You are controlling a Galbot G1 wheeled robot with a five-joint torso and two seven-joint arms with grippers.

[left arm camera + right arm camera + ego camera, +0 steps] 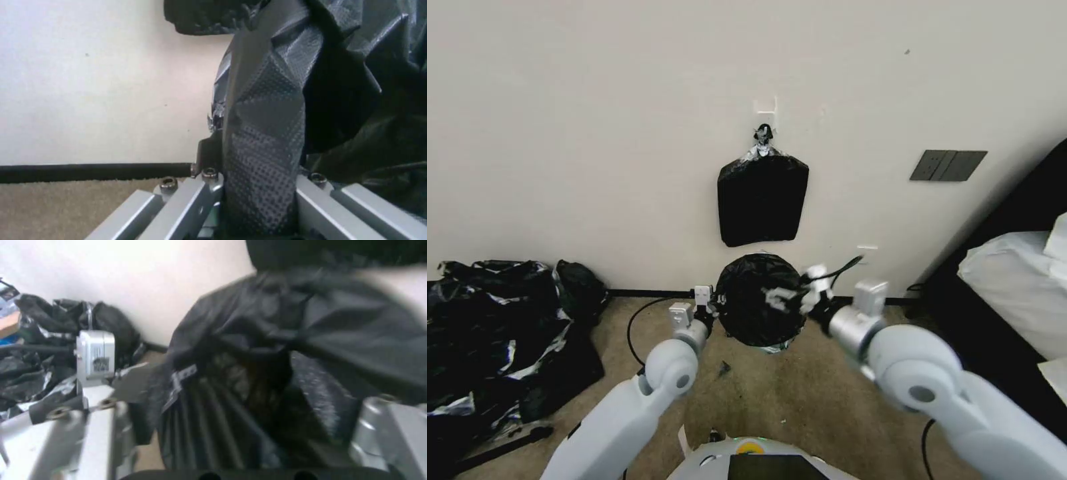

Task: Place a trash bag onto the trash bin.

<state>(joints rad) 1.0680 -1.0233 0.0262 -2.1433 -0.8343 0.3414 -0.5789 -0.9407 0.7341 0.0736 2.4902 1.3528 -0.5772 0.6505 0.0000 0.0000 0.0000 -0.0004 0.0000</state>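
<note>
Black trash bag (pixel 758 308) between both tools.

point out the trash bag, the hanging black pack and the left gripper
trash bag (pixel 757 307), head view, its stretched top
hanging black pack (pixel 762 200), head view, middle of its flat face
left gripper (pixel 258 200), left wrist view, between its fingers

Beige carpet floor (pixel 800 393) with a heap of black plastic (pixel 494 333) at left

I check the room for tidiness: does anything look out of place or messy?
Yes. A big heap of black plastic lies crumpled on the carpet against the wall at the robot's left, and a small dark scrap lies before the bin.
</note>
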